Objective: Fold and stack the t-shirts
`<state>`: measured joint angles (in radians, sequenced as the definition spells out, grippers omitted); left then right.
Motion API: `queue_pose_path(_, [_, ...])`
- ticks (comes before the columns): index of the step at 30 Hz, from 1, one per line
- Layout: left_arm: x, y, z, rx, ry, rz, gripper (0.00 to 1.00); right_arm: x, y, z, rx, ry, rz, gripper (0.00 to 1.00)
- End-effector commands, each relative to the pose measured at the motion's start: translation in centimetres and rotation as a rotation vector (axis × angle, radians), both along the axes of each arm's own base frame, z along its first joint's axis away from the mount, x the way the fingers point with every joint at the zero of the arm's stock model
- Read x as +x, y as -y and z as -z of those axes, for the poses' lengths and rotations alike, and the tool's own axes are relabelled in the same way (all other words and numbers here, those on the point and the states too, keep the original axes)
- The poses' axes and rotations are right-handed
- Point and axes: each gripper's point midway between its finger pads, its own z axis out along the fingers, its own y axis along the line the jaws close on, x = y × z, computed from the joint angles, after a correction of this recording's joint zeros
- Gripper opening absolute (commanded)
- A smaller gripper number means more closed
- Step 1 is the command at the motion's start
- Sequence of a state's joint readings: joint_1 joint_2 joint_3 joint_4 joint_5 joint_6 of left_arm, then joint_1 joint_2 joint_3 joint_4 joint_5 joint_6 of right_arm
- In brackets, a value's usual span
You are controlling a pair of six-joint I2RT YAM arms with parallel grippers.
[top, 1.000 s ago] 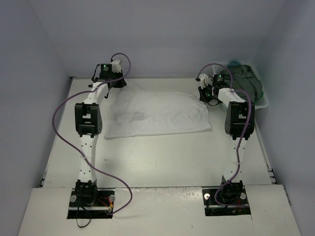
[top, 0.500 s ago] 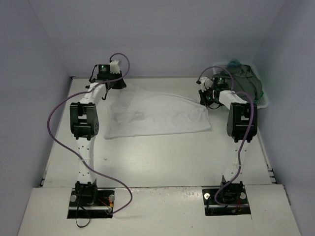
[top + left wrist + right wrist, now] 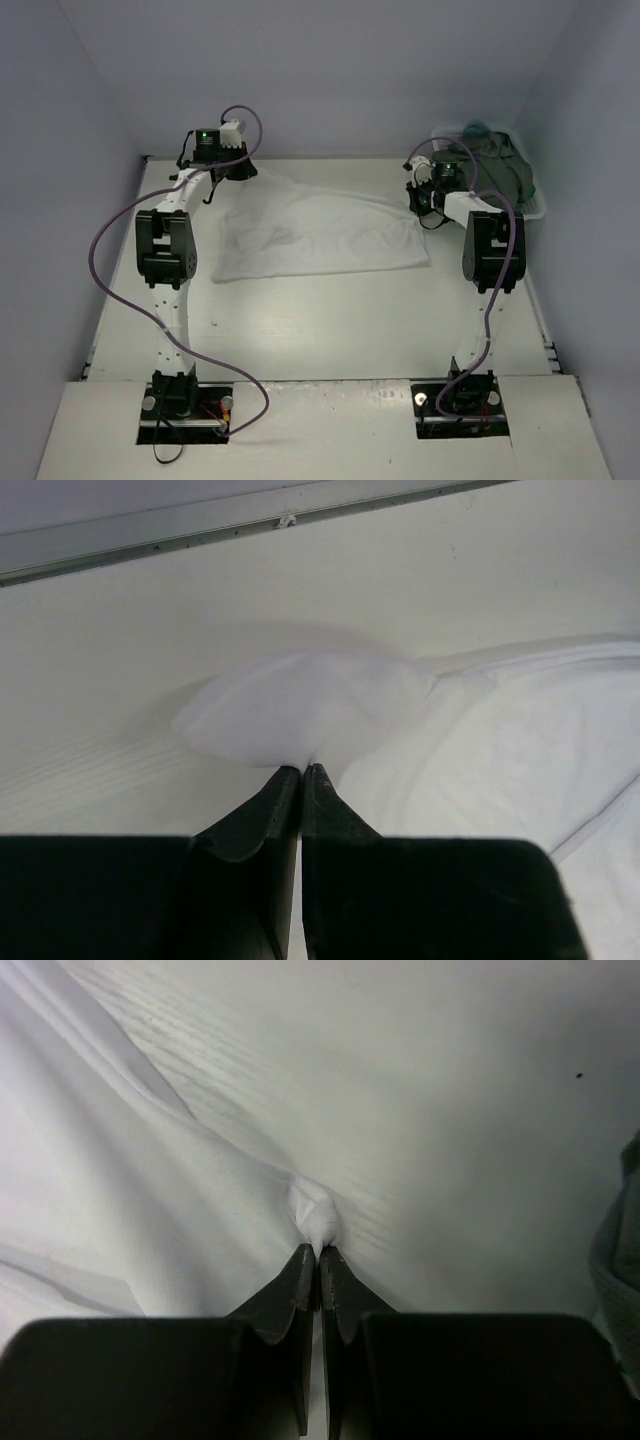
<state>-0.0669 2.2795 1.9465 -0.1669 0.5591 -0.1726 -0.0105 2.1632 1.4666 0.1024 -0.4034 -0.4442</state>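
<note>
A white t-shirt (image 3: 320, 232) lies spread across the far half of the table. My left gripper (image 3: 238, 172) is shut on its far left corner; the left wrist view shows the white cloth (image 3: 300, 705) bunched at the closed fingertips (image 3: 302, 770). My right gripper (image 3: 420, 200) is shut on its far right corner; the right wrist view shows a small pinch of cloth (image 3: 315, 1215) at the closed tips (image 3: 320, 1250). The far edge of the shirt is lifted slightly between both grippers.
A white basket (image 3: 535, 210) at the far right holds a heap of grey-green shirts (image 3: 495, 165), just behind my right arm. Its grey cloth shows at the right edge of the right wrist view (image 3: 615, 1260). The table's back edge (image 3: 250, 525) runs close behind my left gripper.
The left gripper has risen slightly and the right one has moved slightly toward the front and right, drawing the shirt's far edge with them. The shirt's far edge now rises and stretches more between them.
</note>
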Motion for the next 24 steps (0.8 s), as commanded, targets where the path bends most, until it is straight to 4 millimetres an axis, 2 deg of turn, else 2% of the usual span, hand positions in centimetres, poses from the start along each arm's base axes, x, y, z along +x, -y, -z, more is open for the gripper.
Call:
queue_pose_path(1, [0.7, 0.1, -5.8, -0.041, 0.133, 0.023, 0.00, 2.8, 0.7, -6.1, -0.008, 0.172, 0.072, 0.00])
queue_pose_path(3, [0.6, 0.2, -5.6, -0.045, 0.125, 0.028, 0.00, 3.5, 0.6, -6.2, -0.006, 0.172, 0.072, 0.00])
queue_pose_path(4, [0.6, 0.3, -5.6, -0.048, 0.124, 0.033, 0.00, 3.3, -0.9, -5.6, -0.003, 0.149, 0.045, 0.00])
queue_pose_path(7, [0.4, 0.3, -5.3, -0.046, 0.113, 0.040, 0.00, 3.9, -1.7, -6.4, 0.005, 0.166, 0.024, 0.00])
queue_pose_path(14, [-0.5, 0.2, -5.0, -0.022, 0.092, 0.062, 0.00, 4.6, -4.7, -10.2, 0.057, 0.237, -0.048, 0.00])
queue_pose_path(19, [-1.2, 0.0, -5.7, 0.000, 0.103, 0.065, 0.00, 5.1, -5.5, -12.3, 0.071, 0.273, -0.053, 0.00])
queue_pose_path(24, [-2.1, -0.3, -6.0, 0.024, 0.107, 0.066, 0.00, 5.0, -5.4, -13.4, 0.070, 0.289, -0.047, 0.00])
